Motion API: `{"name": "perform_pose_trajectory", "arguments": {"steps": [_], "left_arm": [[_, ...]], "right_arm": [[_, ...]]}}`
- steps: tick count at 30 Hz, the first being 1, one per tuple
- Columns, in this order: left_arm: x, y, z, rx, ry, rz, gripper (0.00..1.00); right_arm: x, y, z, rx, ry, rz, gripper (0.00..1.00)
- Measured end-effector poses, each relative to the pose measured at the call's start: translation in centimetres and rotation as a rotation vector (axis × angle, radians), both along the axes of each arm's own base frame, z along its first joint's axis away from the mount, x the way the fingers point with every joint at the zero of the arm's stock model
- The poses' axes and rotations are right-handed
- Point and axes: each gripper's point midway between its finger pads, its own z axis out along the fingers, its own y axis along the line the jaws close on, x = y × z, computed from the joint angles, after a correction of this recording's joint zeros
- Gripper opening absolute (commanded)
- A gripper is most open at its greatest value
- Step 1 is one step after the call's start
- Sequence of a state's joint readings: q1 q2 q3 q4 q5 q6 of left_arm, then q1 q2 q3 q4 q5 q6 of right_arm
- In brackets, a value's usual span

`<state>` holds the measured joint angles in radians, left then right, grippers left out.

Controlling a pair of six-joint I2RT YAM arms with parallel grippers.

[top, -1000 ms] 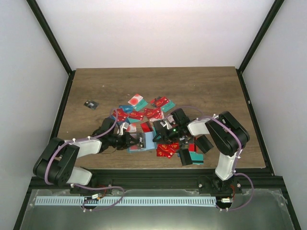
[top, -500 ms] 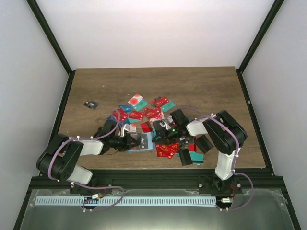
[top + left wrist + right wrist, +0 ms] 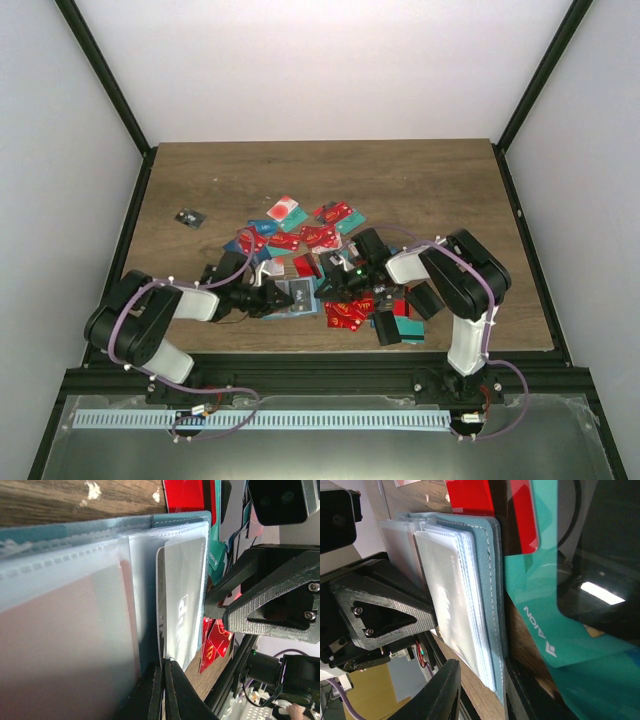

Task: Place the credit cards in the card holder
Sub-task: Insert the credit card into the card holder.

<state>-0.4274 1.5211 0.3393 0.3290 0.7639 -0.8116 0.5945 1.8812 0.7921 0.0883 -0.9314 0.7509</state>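
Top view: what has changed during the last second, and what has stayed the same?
The left arm swung its elbow right and forward; the left gripper stayed shut at the holder. The right gripper crept slightly left, toward the holder. The loose cards kept their places.

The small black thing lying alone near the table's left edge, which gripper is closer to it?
Left. The left gripper is at the left side of the card holder, toward the black thing; the right gripper is at the holder's right side, farther away.
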Motion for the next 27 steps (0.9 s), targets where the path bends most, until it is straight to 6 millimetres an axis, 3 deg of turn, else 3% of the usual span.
{"name": "perform_pose_trajectory", "arguments": {"steps": [8, 27], "left_arm": [[0.0, -0.6, -0.1, 0.009, 0.020, -0.017, 0.09], [-0.7, 0.4, 2.7, 0.179, 0.047, -0.089, 0.54]], "right_arm": [[0.1, 0.0, 0.0, -0.001, 0.006, -0.003, 0.27], [1.5, 0.8, 0.4, -0.058, -0.058, -0.005, 0.31]]}}
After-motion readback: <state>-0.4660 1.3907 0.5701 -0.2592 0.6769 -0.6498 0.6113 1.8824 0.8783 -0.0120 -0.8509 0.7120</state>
